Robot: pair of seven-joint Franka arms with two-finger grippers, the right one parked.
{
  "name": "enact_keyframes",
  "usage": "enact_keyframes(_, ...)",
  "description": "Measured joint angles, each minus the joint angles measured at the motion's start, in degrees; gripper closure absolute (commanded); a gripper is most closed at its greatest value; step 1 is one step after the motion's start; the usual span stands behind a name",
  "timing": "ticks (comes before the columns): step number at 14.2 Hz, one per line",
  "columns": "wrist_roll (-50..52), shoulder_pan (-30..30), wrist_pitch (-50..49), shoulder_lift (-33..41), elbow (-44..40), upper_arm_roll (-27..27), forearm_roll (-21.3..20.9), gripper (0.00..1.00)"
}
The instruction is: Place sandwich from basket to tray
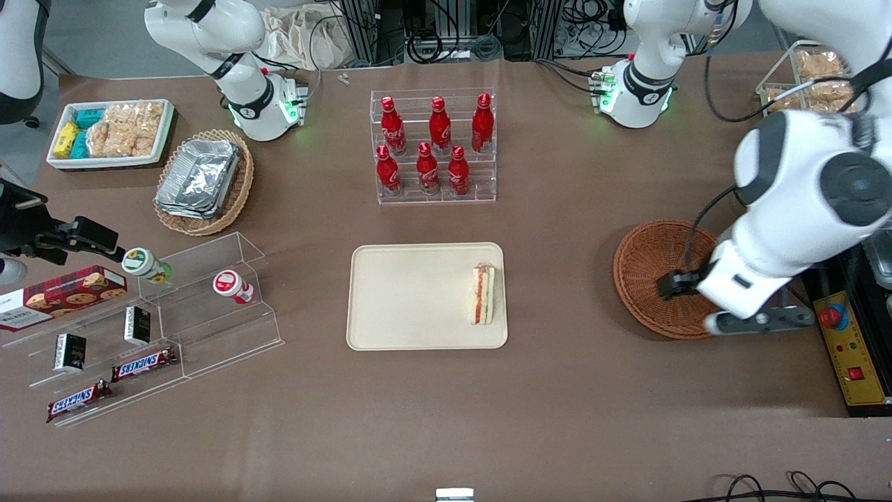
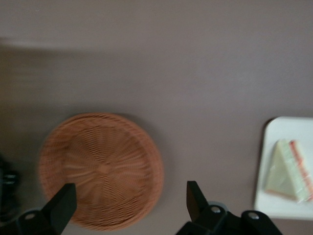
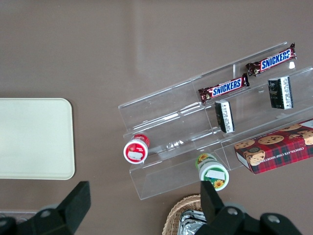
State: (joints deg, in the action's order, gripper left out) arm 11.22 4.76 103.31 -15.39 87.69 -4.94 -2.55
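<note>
The sandwich (image 1: 483,294) lies on the cream tray (image 1: 404,307), near the tray's edge toward the working arm's end. It also shows in the left wrist view (image 2: 289,170) on the tray (image 2: 277,147). The round reddish-brown basket (image 1: 651,272) holds nothing; it fills much of the wrist view (image 2: 100,169). My left gripper (image 1: 756,321) hovers above the basket's rim nearer the front camera. In the wrist view the gripper (image 2: 129,188) is open wide and empty, its fingers (image 2: 62,205) well above the basket.
A clear rack of red cola bottles (image 1: 433,146) stands farther from the camera than the tray. A tan oval basket of foil trays (image 1: 203,180), a white bin of snacks (image 1: 111,132) and clear snack shelves (image 1: 160,314) lie toward the parked arm's end. A yellow control box (image 1: 851,348) sits by the basket.
</note>
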Motion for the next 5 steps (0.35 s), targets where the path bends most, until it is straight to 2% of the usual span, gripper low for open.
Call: enact_keyframes(5,-15.0,-7.2,-2.5,2.9,2.4,0.1,0.0,0.0)
